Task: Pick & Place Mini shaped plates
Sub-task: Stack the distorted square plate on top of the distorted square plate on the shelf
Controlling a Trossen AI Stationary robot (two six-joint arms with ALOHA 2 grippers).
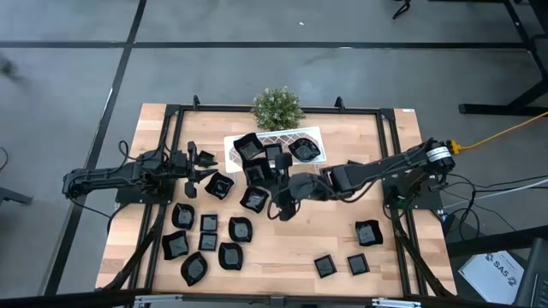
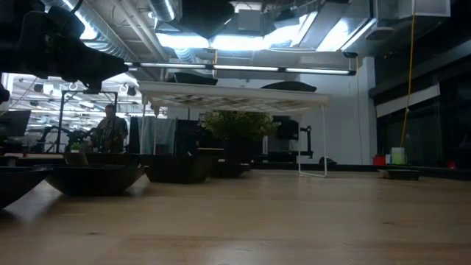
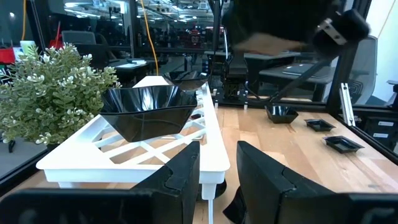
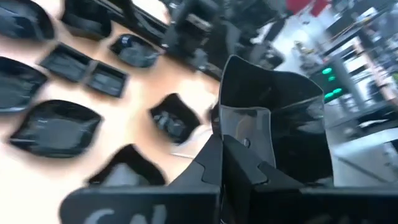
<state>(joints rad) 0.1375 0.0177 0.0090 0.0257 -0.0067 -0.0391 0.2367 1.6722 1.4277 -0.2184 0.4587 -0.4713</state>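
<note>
Small glossy black plates lie scattered on the wooden table (image 1: 282,244), several at its near-left part (image 1: 208,244) and three near-right (image 1: 342,263). More sit on the white lattice rack (image 1: 295,137), one angular dish (image 3: 149,109) at its front. My right gripper (image 1: 272,182) is by the rack's near edge, shut on a square black plate (image 4: 273,118). My left gripper (image 3: 217,177) is open and level, left of the rack, pointing at it, with a plate (image 1: 219,185) close by. My right gripper pinches the square plate by its rim (image 4: 239,134) between the two fingers (image 4: 233,165). The plate stands tilted on edge past the fingertips, lifted clear of the table. Blur hides whether one finger is inside the dish.
A small green bushy plant (image 1: 276,108) stands at the table's far edge behind the rack, also seen as the plant (image 3: 53,93). A black frame (image 1: 171,111) runs round the table. Bare wood lies near the middle (image 1: 291,248).
</note>
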